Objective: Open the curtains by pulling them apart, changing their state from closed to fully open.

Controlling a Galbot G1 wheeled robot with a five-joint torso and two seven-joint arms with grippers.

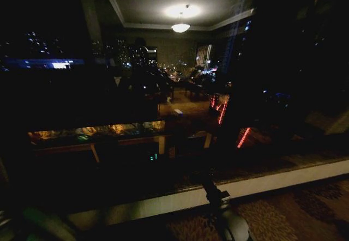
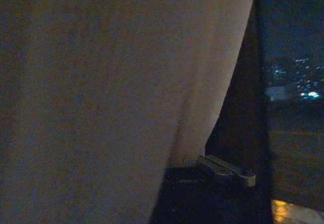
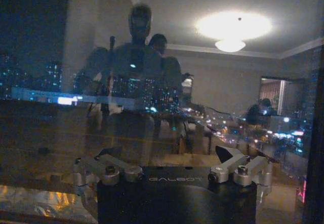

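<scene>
The left gripper [image 2: 223, 165] sits right against the curtain [image 2: 116, 92], its fingers too hidden to judge. The right gripper [image 3: 174, 176] is spread open, facing the window [image 3: 101, 133]. The cloth looks light and limp; take its free edge.

The word "GALBOT" stands in pale letters on the black body of the right gripper [image 3: 174, 165], midway between its two finger mounts. The left gripper [image 2: 223, 169] has a faint line of lettering on its dark body, too dim to read.
</scene>
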